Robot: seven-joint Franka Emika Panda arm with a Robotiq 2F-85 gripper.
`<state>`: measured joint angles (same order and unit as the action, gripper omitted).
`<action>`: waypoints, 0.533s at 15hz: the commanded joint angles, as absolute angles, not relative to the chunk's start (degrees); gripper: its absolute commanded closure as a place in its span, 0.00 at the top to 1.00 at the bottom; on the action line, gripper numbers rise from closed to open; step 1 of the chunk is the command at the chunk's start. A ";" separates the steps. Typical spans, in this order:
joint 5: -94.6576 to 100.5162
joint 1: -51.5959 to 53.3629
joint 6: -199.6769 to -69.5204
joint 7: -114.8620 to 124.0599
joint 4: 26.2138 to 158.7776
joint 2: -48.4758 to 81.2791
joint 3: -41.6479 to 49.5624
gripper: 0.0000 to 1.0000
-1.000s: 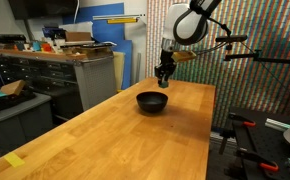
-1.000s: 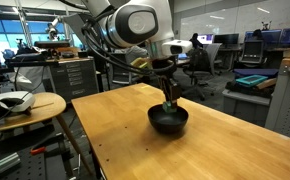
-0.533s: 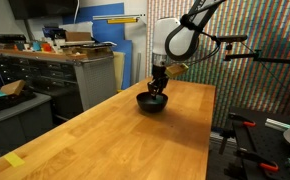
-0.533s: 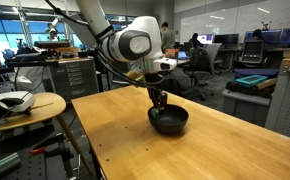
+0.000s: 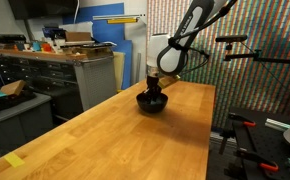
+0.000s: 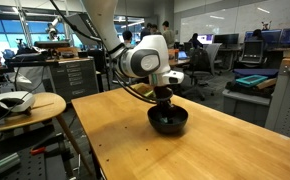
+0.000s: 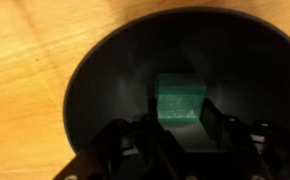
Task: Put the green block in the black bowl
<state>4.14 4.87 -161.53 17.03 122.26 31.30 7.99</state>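
Observation:
The black bowl (image 5: 152,104) stands on the wooden table, and it also shows in an exterior view (image 6: 170,123). My gripper (image 5: 153,92) reaches down into the bowl in both exterior views (image 6: 165,104). In the wrist view the bowl (image 7: 85,85) fills the frame. The green block (image 7: 180,95) sits between my two fingertips (image 7: 180,122), low inside the bowl over its dark floor. Both fingers lie against the block's sides. The block is hidden in only one of the exterior views.
The wooden table (image 5: 115,130) stretches wide toward the camera, with its edge near the bowl on one side (image 6: 105,150). A round side table with a white object (image 6: 20,102) stands beside it. Cabinets and shelves (image 5: 45,65) stand beyond.
My gripper has swung over the bowl and dropped down into it, carrying the block. The bowl has not moved.

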 commanded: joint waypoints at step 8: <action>-0.46 -3.17 -151.93 5.76 122.50 22.78 4.16 1.00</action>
